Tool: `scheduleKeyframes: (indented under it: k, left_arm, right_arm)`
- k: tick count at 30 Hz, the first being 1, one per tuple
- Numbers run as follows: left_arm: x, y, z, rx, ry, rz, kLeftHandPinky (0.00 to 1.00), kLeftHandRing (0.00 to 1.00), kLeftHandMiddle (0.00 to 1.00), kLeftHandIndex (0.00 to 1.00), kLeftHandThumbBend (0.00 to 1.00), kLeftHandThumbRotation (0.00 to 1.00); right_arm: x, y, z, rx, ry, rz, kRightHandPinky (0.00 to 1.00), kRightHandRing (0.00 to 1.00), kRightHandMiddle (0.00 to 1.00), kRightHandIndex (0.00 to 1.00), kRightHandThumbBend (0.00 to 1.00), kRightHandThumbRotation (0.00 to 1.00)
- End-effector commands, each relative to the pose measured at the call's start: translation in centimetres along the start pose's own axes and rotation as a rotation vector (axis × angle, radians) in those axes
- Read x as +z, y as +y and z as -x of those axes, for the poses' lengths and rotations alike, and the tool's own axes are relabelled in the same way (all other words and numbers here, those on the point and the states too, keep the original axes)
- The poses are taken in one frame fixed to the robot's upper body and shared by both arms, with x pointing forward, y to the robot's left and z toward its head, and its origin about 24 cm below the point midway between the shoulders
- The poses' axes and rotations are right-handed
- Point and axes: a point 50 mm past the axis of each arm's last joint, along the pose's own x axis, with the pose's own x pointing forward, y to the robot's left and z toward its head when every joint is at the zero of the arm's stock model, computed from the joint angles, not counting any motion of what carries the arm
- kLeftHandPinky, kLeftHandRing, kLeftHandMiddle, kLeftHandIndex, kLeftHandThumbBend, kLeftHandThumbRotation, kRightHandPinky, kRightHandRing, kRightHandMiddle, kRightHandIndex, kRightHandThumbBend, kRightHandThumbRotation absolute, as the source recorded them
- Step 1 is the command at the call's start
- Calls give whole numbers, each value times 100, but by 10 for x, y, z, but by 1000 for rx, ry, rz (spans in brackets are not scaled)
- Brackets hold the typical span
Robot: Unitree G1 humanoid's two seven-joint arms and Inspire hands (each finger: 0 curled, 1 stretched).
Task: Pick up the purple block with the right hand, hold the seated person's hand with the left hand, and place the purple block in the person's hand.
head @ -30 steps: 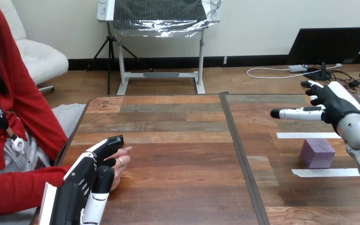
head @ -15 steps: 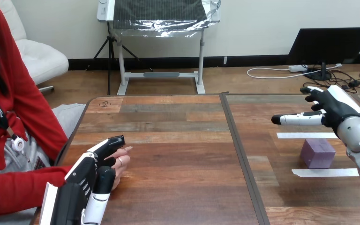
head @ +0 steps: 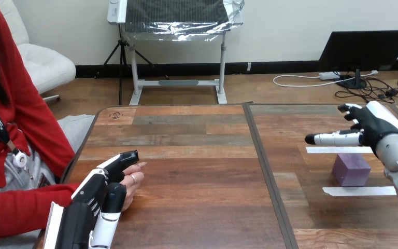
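Observation:
The purple block [head: 351, 169] sits on the right part of the wooden table [head: 197, 207], between two strips of white tape. My right hand [head: 371, 126] hovers just above and behind it, open, its thumb [head: 332, 138] stretched out to the left, with nothing in it. At the near left, my left hand [head: 89, 198] lies on the person's hand [head: 134, 179], which is raised above the table at its left edge. My fingers [head: 120, 159] reach over the top of that hand and my thumb [head: 114, 199] presses its near side, so it is held between them.
One white tape strip [head: 340, 150] lies behind the block and another [head: 360, 191] in front of it. A dark seam [head: 267, 174] runs front to back down the table's middle. The person sits close against the table's left edge.
My right hand has drifted a little to the right and lower, closer over the purple block. My left hand and the person's hand have stayed put.

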Motion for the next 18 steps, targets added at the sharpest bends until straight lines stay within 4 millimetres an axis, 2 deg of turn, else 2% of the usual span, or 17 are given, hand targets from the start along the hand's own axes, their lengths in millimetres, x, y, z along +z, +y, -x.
scheduleKeyframes:
  k: [1, 10, 18]
  left_arm:
    - [8, 0, -12, 16, -84, 24, 87, 86, 80, 75, 55, 92]
    - [9, 1, -13, 15, -91, 4, 85, 85, 80, 74, 56, 93]
    - [9, 1, -14, 10, -98, 10, 80, 84, 79, 73, 56, 94]
  right_arm:
    - [-3, -9, 1, -47, 3, 50, 71, 86, 90, 92, 100, 44]
    - [-7, -6, 1, -38, 18, 123, 78, 89, 92, 90, 100, 45]
    - [-12, -4, 3, -29, 9, 62, 80, 88, 91, 90, 100, 42]
